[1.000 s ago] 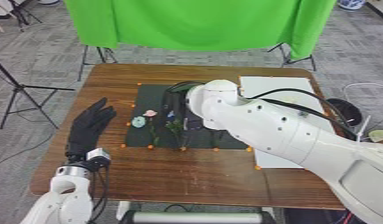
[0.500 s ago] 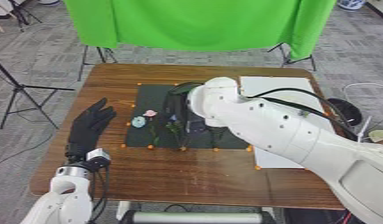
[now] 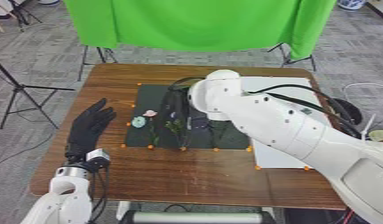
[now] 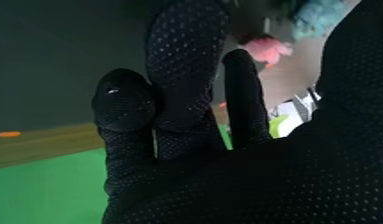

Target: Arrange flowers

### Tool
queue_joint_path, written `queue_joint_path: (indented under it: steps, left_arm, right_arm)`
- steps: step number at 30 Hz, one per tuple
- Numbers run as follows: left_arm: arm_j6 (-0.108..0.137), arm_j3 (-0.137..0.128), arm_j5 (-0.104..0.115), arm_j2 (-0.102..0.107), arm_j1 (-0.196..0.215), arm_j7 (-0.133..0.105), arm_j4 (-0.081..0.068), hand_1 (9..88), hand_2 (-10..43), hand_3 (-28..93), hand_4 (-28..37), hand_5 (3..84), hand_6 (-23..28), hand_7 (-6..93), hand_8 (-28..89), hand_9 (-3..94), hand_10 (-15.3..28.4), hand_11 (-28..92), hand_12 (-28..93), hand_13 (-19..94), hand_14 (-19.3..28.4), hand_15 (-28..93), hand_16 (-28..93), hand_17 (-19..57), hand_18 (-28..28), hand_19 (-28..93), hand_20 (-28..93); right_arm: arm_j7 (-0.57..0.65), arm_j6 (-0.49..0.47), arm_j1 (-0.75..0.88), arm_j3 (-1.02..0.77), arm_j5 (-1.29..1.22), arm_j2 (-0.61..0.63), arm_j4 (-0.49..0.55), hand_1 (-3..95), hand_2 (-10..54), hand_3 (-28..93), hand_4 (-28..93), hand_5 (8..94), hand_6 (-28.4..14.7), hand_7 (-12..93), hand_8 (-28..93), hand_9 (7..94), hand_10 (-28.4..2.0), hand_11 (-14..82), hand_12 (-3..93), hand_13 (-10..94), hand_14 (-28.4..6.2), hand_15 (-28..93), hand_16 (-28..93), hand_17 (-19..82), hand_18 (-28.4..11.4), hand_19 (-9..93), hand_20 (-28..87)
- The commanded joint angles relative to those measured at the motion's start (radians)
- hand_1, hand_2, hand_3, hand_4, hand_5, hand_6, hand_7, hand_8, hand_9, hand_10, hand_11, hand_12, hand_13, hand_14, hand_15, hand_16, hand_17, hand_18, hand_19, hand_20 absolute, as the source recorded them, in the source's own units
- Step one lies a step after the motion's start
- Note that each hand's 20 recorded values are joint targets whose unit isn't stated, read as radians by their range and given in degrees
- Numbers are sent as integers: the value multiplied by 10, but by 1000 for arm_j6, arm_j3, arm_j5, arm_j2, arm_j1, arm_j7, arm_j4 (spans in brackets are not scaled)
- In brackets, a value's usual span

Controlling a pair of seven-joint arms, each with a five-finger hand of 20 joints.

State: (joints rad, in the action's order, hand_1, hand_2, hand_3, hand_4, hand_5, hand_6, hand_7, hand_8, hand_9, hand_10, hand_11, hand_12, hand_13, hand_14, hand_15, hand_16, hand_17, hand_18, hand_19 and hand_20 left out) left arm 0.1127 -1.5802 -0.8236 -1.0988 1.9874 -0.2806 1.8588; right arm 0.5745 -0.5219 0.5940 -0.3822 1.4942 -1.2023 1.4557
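Looking at the fingers first: the right hand (image 3: 176, 102) has them loosely open, mostly straight with a bit of a relaxed bend, and in the right wrist view they stand apart with gaps between. I can't make out anything gripped in there, and I honestly can't tell whether a fingertip brushes a stem. Past those fingers in that same view you get the pink flower (image 4: 266, 49), with the blue flower (image 4: 316, 19) close by it.

Going outward in the head view, the hand is over the dark mat (image 3: 145, 100), roughly mid-mat, and right by it there's a small pale flower (image 3: 173, 115) with some green leaves (image 3: 175, 126) just on the robot's side of it. The pink and blue ones lie on the mat too, over toward its left edge, pink a little farther from the robot than blue. Orange dots (image 3: 150, 147) run along the mat's edges.

The right arm (image 3: 276, 125) slants in across the white sheet (image 3: 281, 159), which is on the right side of the brown table (image 3: 179, 175). Over on the left, beside the mat, the left hand (image 3: 92, 121) is open too, fingers extended and pointing away from the robot. Behind the table hangs a bright green cloth (image 3: 201, 25).
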Motion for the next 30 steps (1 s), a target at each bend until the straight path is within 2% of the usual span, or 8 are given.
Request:
queue_joint_path:
  steps: [1, 7, 8, 13, 19, 23, 25, 30]
  left_arm:
    - [-5, -1, -6, -1, 8, 12, 4, 211, -95, 719, -283, 444, -5, 139, -76, 439, 126, 168, 119, 352, 167, 151, 19, 57, 121, 33, 165]
    - [-7, 1, -5, -1, 7, 14, 3, 213, -95, 718, -283, 445, -7, 140, -76, 439, 126, 168, 119, 353, 168, 155, 19, 57, 122, 33, 165]
    - [-8, 0, -6, -1, 8, 15, 3, 213, -95, 717, -283, 444, -6, 141, -76, 439, 126, 168, 119, 354, 168, 156, 19, 57, 122, 33, 165]
    - [-9, 0, -6, -3, 9, 15, 3, 214, -95, 717, -283, 444, -4, 138, -76, 439, 126, 167, 118, 356, 167, 161, 20, 56, 122, 33, 165]
    - [-15, 1, -8, -3, 4, 18, 0, 213, -95, 719, -283, 443, 4, 132, -73, 439, 127, 168, 119, 358, 167, 164, 19, 56, 122, 34, 165]
    - [-12, 2, -7, -2, 2, 15, 0, 214, -95, 718, -283, 442, 5, 131, -72, 440, 127, 168, 119, 358, 167, 165, 19, 56, 122, 34, 165]
    - [-10, 0, -6, -3, 4, 14, 1, 214, -95, 718, -283, 442, 5, 131, -72, 440, 127, 168, 119, 358, 167, 165, 19, 56, 122, 34, 165]
    - [-8, 1, -6, -4, 6, 12, 3, 215, -95, 718, -283, 442, 5, 131, -72, 440, 127, 168, 119, 359, 167, 166, 18, 56, 122, 33, 165]
  right_arm:
    - [2, -17, -35, -27, -16, 19, 34, 266, -95, 669, -148, 313, 63, 104, -106, 506, -212, 53, 69, 915, -46, 463, 278, 621, -130, 932, 338]
    - [-9, -38, -30, -24, 1, 28, 51, 253, -95, 663, -146, 223, 58, 89, -98, 519, -213, 57, 70, 914, -51, 453, 274, 616, -133, 930, 328]
    - [-7, -40, -28, -21, 1, 28, 51, 249, -95, 662, -144, 227, 52, 85, -97, 518, -200, 59, 73, 912, -54, 450, 274, 613, -137, 929, 326]
    - [-8, -26, -10, -15, -17, 28, 50, 228, -88, 649, -121, 454, -24, 62, -78, 500, -159, 58, 86, 895, -70, 433, 278, 583, -154, 920, 318]
    - [-14, -20, 4, -12, -26, 29, 51, 210, -67, 657, -122, 541, -83, 58, -75, 458, -151, 50, 85, 864, -80, 426, 273, 549, -168, 905, 324]
    - [-13, -52, -6, -12, -42, 30, 44, 209, -60, 658, -126, 497, -25, 67, -71, 460, -166, 52, 89, 859, -82, 428, 268, 544, -172, 902, 332]
    - [-12, -62, -11, -12, -48, 31, 41, 211, -55, 656, -128, 450, 1, 72, -74, 508, -174, 62, 93, 862, -81, 430, 263, 545, -173, 902, 334]
    - [-18, -59, -13, -11, -41, 33, 41, 212, -48, 654, -129, 370, 1, 67, -77, 594, -151, 81, 107, 874, -80, 428, 264, 549, -176, 906, 336]
